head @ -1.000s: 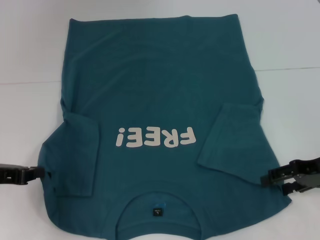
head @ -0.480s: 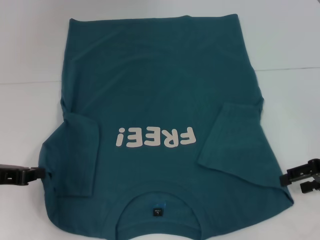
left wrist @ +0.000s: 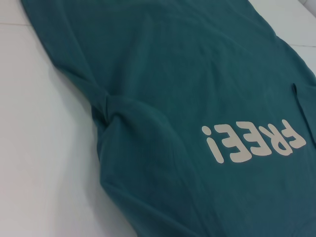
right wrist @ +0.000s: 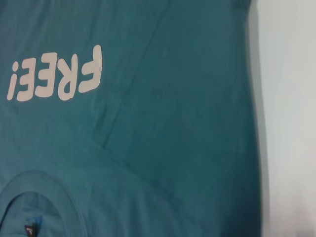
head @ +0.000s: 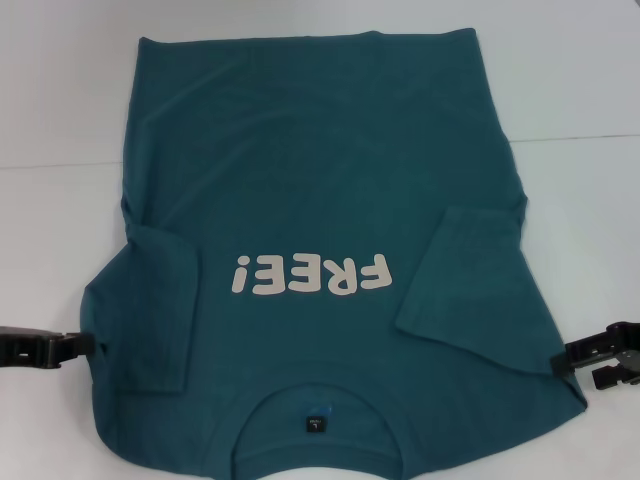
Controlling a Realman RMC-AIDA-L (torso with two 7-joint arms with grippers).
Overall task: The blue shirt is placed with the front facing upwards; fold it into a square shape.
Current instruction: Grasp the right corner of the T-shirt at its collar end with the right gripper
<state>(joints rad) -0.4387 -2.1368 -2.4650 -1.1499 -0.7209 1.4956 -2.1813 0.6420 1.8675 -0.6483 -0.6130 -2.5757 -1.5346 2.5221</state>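
Blue shirt (head: 330, 200) lies spread front-up on the white table (head: 580, 90), collar (head: 315, 400) at the near edge toward the robot, hem at the far side. Both short sleeves are folded inward onto the body: left sleeve (head: 150, 310) flat over the left flank, right sleeve (head: 470, 290) flat over the right flank. A knot of wrinkles sits where the left sleeve meets the side seam, seen clearly in the left wrist view (left wrist: 106, 106).

Nothing else lies on the table around the garment. A faint seam line crosses the table surface behind the shirt's midsection (head: 60, 165).

Writing: off-white "FREE!" print (head: 310, 275) across the chest, reading upside down from the head camera. Small dark neck label (head: 314, 425) inside the collar; its marking is too small to read.

Left tool (head: 85, 345) sits low at the shirt's left edge, beside the folded left sleeve, tip touching or just at the fabric edge; its fingers are closed. Right tool (head: 585, 362) sits at the right edge near the shoulder, one fingertip over the fabric's edge; its two fingers appear parted, holding nothing.

Wrist views show shirt fabric and bare table only.
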